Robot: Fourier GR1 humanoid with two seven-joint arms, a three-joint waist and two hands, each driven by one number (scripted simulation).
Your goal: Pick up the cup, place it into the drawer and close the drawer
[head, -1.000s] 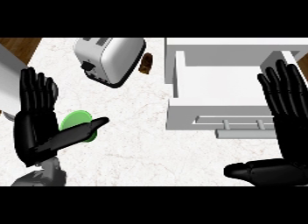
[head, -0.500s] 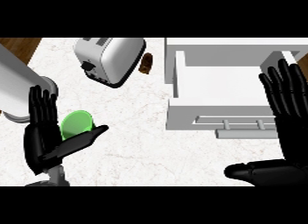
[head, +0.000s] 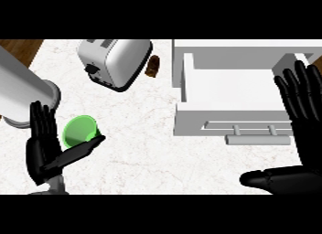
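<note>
Marble counter (head: 143, 137) | green cup (head: 80, 131) beside left hand (head: 45, 153), thumb seemingly touching | fingers straight, apart

Cup (head: 80, 131): green, open mouth visible, standing near left edge of counter (head: 150, 151). Drawer (head: 234, 98): white, pulled open, interior showing, handle on front; at counter's right side, toward far edge.

Glossy black left hand (head: 45, 153) on a grey forearm; right hand (head: 305, 119) equally black.
</note>
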